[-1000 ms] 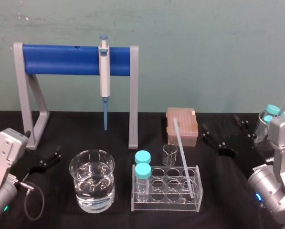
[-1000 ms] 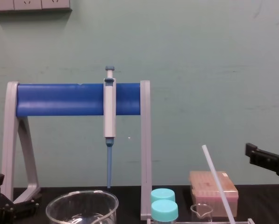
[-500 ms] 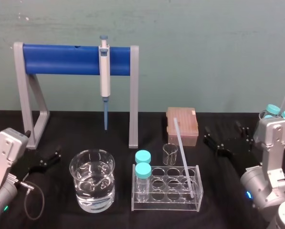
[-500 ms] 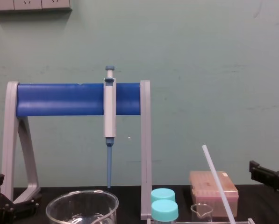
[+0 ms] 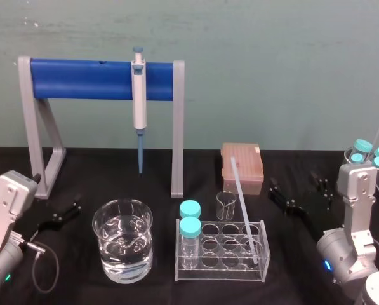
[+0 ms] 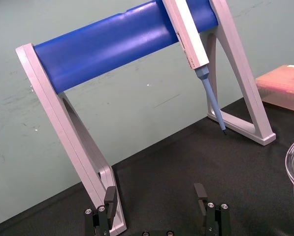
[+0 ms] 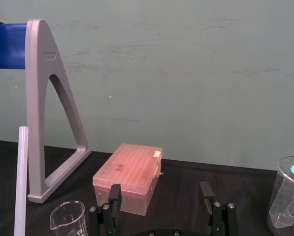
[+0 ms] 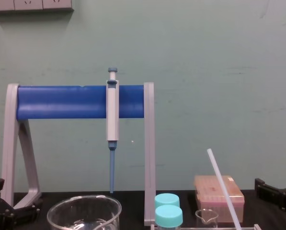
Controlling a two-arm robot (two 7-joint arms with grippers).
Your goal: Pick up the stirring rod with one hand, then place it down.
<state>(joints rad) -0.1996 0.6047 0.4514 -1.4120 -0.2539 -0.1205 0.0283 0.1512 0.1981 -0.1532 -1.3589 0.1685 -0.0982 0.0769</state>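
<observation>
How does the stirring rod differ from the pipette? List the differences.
Pose: the stirring rod leans tilted, lower end in the tube rack; the pipette hangs upright from the blue-barred stand.
Build: the stirring rod is thin, translucent white; the pipette is thicker, grey-white, narrowing to a blue tip.
Both are long, straight. The open right gripper sits right of the rack, touching neither; the left gripper lies near the stand.

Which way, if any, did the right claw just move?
Yes, down: in the chest view the right gripper sat above the pink tip box, now level with it.
</observation>
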